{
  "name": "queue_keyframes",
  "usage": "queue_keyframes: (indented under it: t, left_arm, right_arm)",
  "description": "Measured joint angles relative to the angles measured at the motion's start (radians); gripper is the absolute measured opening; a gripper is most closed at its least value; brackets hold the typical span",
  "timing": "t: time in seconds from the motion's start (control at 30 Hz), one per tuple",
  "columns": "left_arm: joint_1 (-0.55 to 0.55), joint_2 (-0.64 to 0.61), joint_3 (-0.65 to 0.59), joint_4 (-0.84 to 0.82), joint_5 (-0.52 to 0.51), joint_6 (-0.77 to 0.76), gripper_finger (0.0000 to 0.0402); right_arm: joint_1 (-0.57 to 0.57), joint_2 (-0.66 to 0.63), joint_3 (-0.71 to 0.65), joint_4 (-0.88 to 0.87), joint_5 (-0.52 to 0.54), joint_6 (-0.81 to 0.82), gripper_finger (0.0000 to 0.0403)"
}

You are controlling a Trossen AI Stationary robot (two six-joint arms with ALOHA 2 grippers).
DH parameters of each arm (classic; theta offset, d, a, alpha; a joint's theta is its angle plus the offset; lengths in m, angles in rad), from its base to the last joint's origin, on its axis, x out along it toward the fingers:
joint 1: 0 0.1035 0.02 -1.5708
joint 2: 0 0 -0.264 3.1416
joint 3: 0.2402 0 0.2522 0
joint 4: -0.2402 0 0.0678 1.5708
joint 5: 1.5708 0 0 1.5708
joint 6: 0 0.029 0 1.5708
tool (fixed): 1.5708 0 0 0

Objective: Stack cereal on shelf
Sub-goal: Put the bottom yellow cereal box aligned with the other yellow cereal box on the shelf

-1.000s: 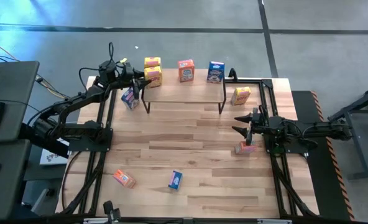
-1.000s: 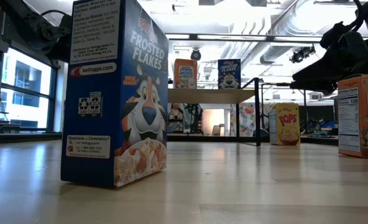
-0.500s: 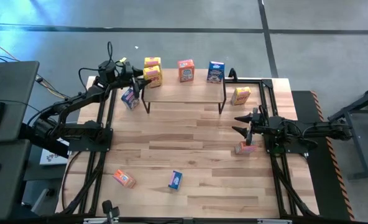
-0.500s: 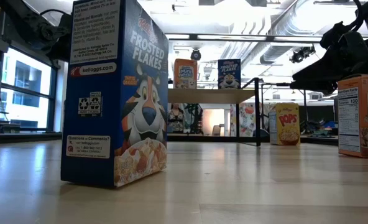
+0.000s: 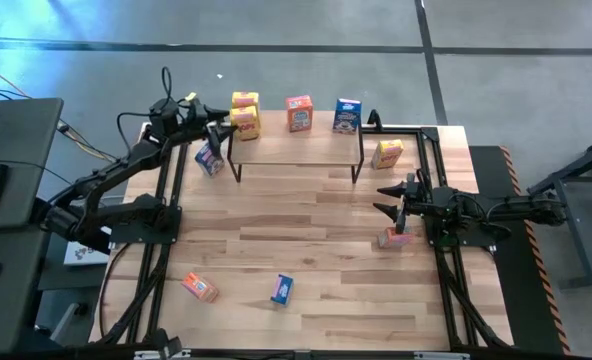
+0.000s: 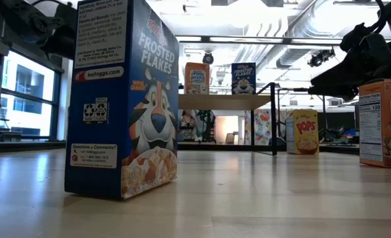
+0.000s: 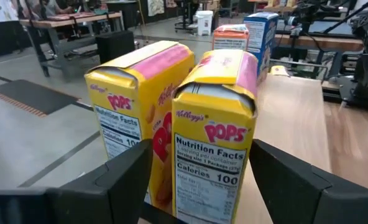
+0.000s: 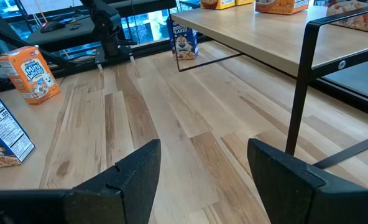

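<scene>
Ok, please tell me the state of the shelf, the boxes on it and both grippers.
Light wood shelf with black metal legs: standing, four boxes on top.
Two yellow cardboard cereal boxes: upright, side by side on the shelf.
Orange-red cardboard box: upright on the shelf.
Blue cardboard box: upright on the shelf.
Left gripper: open, around one yellow box.
Right gripper: open, empty, above the table.

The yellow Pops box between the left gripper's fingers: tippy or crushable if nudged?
Probably light and tippy: the yellow Pops box stands tall and narrow near the shelf end. Its cardboard flaps look slightly sprung, so hard squeezing may dent it.
</scene>
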Motion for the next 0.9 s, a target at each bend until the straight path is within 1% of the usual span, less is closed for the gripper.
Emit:
queue_keyframes:
  t: [0.07, 0.37, 0.43, 0.67, 0.9]
  left_arm:
    - [0.0, -0.023, 0.0, -0.027, -0.004, 0.007, 0.0258]
    - [-0.003, -0.143, 0.0, -0.166, -0.083, 0.033, 0.0258]
    - [-0.006, -0.157, 0.0, -0.187, -0.084, 0.034, 0.0258]
    - [-0.059, -0.147, 0.0, -0.201, -0.087, 0.034, 0.0258]
    - [-0.102, -0.122, 0.0, -0.195, -0.137, 0.034, 0.0258]
  right_arm:
    - [0.0, 0.0, 0.0, 0.0, 0.0, 0.0, 0.0232]
    - [0.0, 0.0, 0.0, 0.0, 0.0, 0.0, 0.0232]
    - [0.0, 0.0, 0.0, 0.0, 0.0, 0.0, 0.0232]
    - [0.0, 0.0, 0.0, 0.0, 0.0, 0.0, 0.0232]
    - [0.0, 0.0, 0.0, 0.0, 0.0, 0.0, 0.0232]
